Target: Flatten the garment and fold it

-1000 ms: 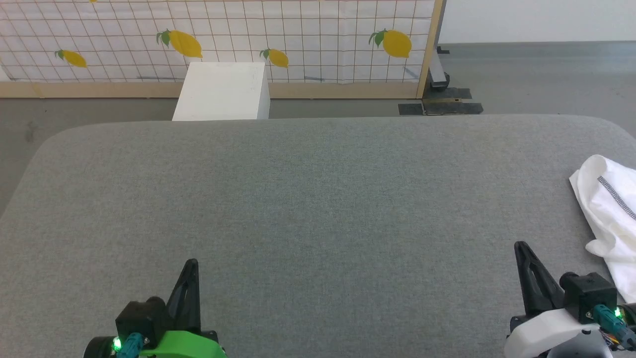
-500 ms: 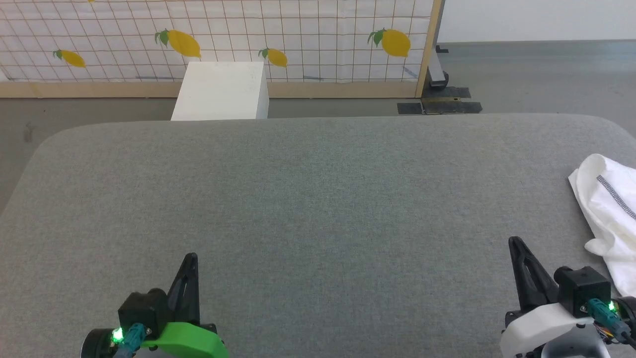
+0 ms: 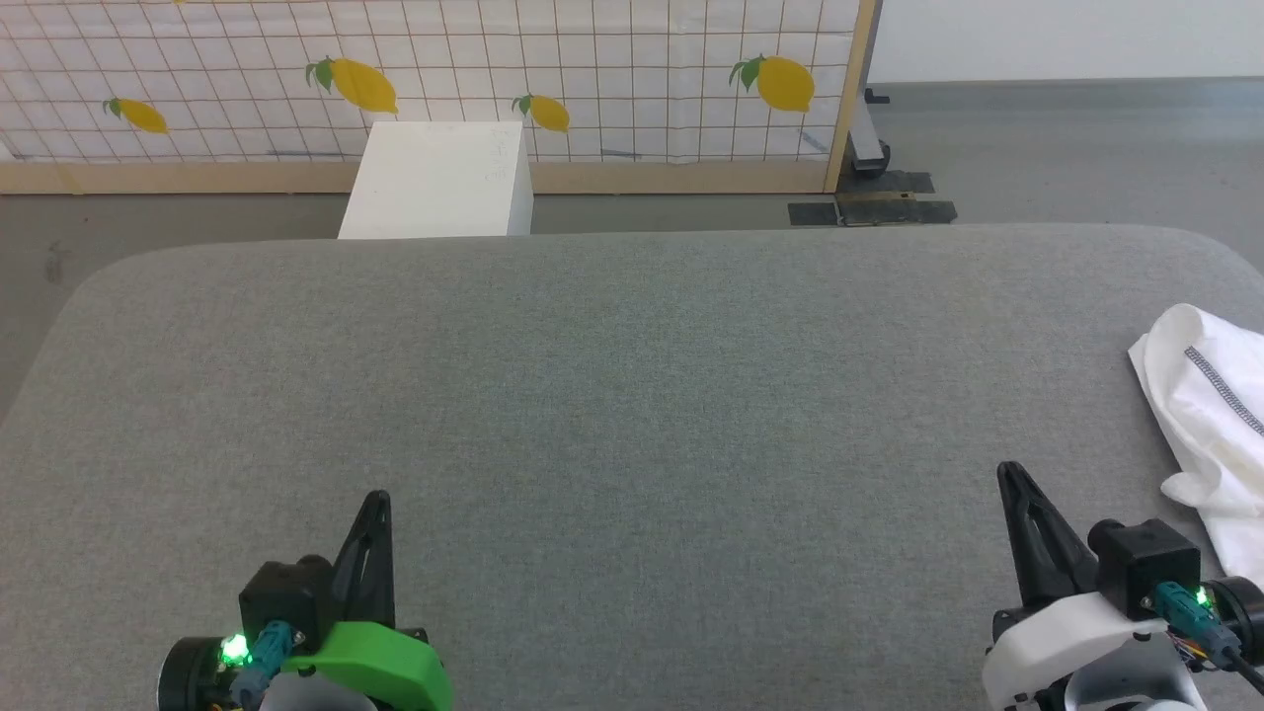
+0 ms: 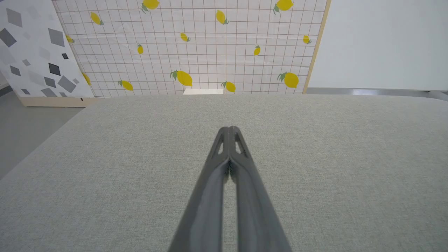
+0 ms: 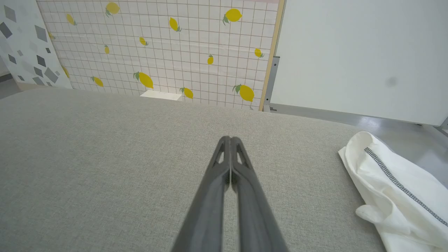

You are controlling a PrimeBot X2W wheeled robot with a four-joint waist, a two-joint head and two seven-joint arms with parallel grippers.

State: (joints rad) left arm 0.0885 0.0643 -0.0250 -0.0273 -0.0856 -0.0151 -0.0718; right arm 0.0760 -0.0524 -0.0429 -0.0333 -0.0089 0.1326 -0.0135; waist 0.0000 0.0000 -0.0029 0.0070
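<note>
The garment (image 3: 1210, 425) lies bunched at the counter's (image 3: 632, 395) right edge, untouched. The left gripper (image 3: 376, 502) and right gripper (image 3: 1008, 474) rest near, pinched closed and empty, likely staged before reaching.

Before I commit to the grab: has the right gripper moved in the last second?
Yes. Against the garment, which lies unmoved, the right gripper has crept forward up the head view and slightly left, not yet touching it.
</note>
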